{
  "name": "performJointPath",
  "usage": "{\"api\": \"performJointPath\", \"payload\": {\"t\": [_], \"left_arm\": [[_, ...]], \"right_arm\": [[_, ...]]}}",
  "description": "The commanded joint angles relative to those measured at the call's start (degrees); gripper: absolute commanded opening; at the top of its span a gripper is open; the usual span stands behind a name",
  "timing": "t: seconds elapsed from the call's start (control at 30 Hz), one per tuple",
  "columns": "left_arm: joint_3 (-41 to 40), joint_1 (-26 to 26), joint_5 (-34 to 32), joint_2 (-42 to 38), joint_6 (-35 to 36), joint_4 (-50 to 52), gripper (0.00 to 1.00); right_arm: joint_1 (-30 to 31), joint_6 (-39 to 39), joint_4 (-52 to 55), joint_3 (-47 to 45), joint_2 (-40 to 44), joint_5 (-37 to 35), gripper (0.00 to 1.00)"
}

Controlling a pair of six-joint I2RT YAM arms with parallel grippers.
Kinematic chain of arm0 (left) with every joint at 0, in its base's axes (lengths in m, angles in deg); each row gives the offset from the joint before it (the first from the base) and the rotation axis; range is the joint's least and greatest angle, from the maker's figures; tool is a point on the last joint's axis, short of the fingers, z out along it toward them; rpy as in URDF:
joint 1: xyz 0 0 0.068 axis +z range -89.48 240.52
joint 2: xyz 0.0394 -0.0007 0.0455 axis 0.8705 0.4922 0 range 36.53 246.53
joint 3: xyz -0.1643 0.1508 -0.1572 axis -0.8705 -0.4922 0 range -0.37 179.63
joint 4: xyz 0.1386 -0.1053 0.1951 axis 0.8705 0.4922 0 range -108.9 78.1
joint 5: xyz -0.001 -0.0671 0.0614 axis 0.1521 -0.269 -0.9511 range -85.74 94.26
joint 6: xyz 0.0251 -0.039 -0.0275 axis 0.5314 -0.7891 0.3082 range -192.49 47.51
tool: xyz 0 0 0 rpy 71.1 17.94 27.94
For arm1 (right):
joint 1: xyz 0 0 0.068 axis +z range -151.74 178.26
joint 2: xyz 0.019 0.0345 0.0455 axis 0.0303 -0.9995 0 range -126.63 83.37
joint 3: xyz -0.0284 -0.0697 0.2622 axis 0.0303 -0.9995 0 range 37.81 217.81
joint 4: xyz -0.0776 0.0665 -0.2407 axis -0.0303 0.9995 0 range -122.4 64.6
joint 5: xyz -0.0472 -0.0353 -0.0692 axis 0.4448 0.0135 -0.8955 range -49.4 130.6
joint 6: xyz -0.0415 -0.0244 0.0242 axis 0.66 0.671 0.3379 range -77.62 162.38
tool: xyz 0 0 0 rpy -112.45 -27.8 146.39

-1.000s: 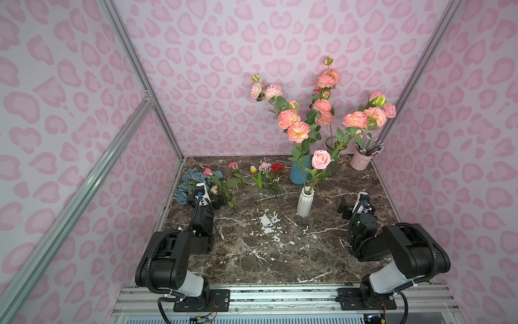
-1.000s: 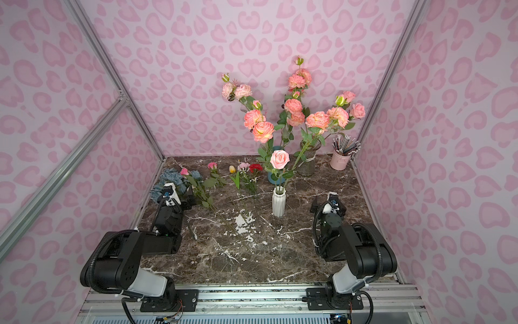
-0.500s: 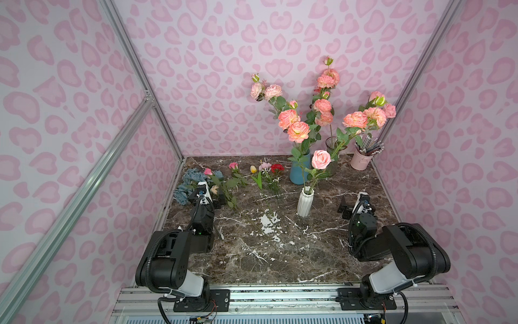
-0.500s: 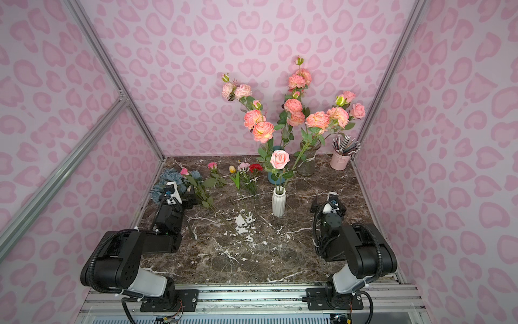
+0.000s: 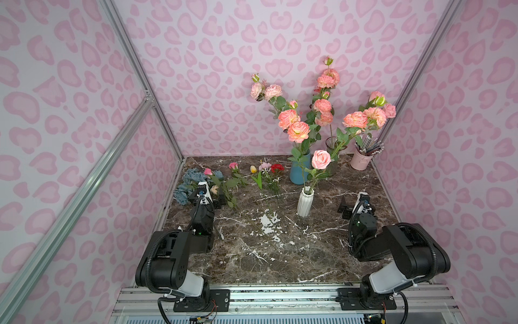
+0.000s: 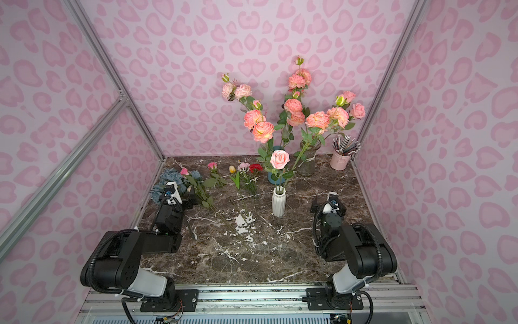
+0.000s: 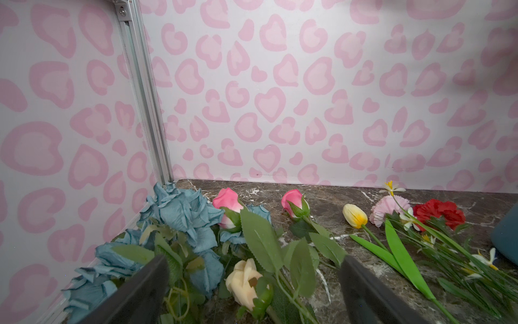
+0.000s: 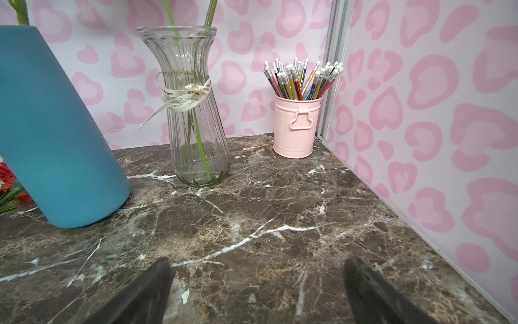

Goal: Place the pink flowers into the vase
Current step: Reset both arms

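Left tool (image 7: 253, 265) wide open over leafy stems at the table's (image 5: 280, 252) left rear, gripping nothing. Right tool (image 8: 258, 263) wide open above bare marble. Two pink rosebuds (image 7: 227, 199) lie flat beside the blue hydrangea (image 7: 179, 213). One pink rose (image 5: 321, 159) stands in the white ribbed vase (image 5: 305, 202).

The left arm (image 5: 168, 252), black with a white joint at its base, is folded low and reaches forward. Its black two-finger left claw (image 5: 207, 199) has the jaws spread wide and holds nothing. In the left wrist view the dark fingers (image 7: 145, 291) show a broad gap between them. The right arm (image 5: 406, 246) is folded in the same manner. The right claw (image 5: 356, 207) is also spread wide and empty, its fingers (image 8: 372, 291) far apart.
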Motion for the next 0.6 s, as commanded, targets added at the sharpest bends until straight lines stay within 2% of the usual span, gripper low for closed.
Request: {"api": "performJointPath", "payload": {"t": [0.0, 0.07, 0.17, 0.23, 0.3, 0.37, 0.4, 0.47, 0.5, 0.57], "left_arm": [[0.04, 0.17, 0.35, -0.25, 0.29, -1.05, 0.98], [-0.29, 0.13, 0.42, -0.39, 0.46, -1.52, 0.98], [-3.52, 0.11, 4.48, -1.26, 1.87, -6.51, 0.98], [-4.17, 0.15, 3.55, -1.19, 1.38, -7.45, 0.98], [0.41, 0.24, 2.6, -0.25, 1.07, -0.26, 0.98], [-1.42, 1.25, 4.01, -0.52, 0.29, -3.07, 0.98], [-2.15, 1.25, 4.31, -0.92, 0.36, -3.99, 0.98], [-3.6, 1.26, 4.53, -1.27, 0.4, -6.46, 0.98], [-3.36, 1.25, 3.74, -1.01, 0.22, -6.29, 0.98], [-0.47, 1.25, 2.22, -0.36, -0.33, -1.77, 0.98]], "right_arm": [[0.02, -0.33, -1.36, 0.16, 0.24, 0.42, 0.99], [0.09, 0.29, -3.13, -0.92, 0.39, 2.17, 0.99], [0.22, 2.54, -18.63, -8.74, -0.68, 6.87, 0.99], [0.21, 1.68, -27.13, -11.21, -3.22, 3.61, 0.99], [-0.06, -0.5, -21.14, -9.36, -1.07, -0.24, 0.99], [-0.66, -1.53, -10.36, -4.79, 0.42, -0.41, 0.99], [-0.57, -0.68, -9.13, -4.27, 0.42, 1.68, 0.99], [0.4, 3.14, -15.65, -7.55, -0.15, 7.44, 0.99], [1.35, 4.61, -20.8, -9.49, -1.32, 8.11, 0.99], [2.76, 4.53, -25.32, -10.04, -3.04, 2.16, 0.99]]}}
